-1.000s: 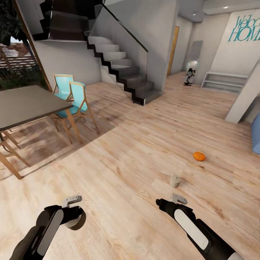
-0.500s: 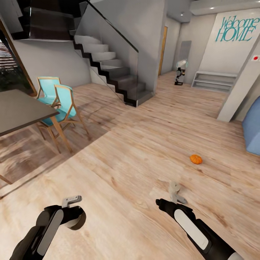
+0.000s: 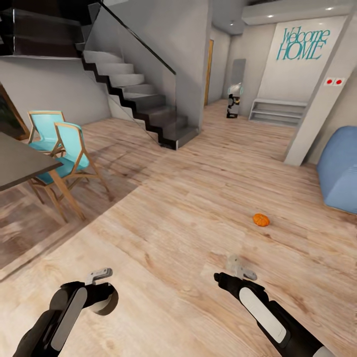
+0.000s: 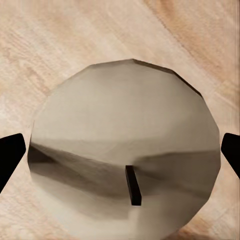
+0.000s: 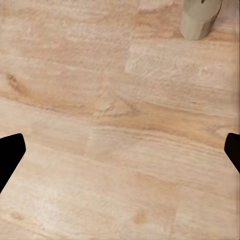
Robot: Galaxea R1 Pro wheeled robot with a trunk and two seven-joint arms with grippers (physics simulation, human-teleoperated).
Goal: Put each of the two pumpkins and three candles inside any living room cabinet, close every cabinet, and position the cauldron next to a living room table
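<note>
Pumpkin (image 3: 261,219) beyond candle (image 3: 233,262), floor

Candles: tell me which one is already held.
The candle between the left tool's fingers is held; its wick end faces the left wrist camera. The other candle stands free on the floor, ahead of the empty right tool.

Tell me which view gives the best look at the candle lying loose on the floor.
The right wrist view: the candle stands unobstructed on the floor, though cropped by the frame edge. In the head view the candle is small and partly hidden behind the right end effector. The left wrist view shows a different, held candle.
</note>
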